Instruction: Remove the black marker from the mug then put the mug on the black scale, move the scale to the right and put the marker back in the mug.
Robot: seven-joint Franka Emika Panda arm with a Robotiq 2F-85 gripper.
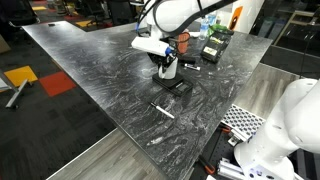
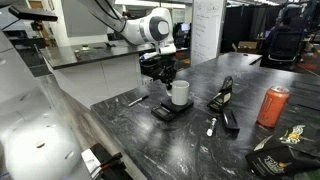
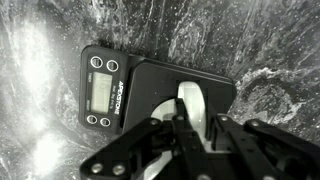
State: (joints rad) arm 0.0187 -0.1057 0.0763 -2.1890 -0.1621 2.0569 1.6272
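Mug (image 3: 190,100) on black scale (image 3: 150,85): directly under your end effector (image 3: 196,122), straddled by it; gripped or released, cannot tell; scale display frame-left.

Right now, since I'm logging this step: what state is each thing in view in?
mug: upright on the scale, no marker in it.
black scale: flat on the table, carrying the mug; display unreadable.
black marker: lying flat on the table, outside the mug.
gripper: fingers on either side of the mug's wall; gripping or released, cannot tell.
orange can: upright.
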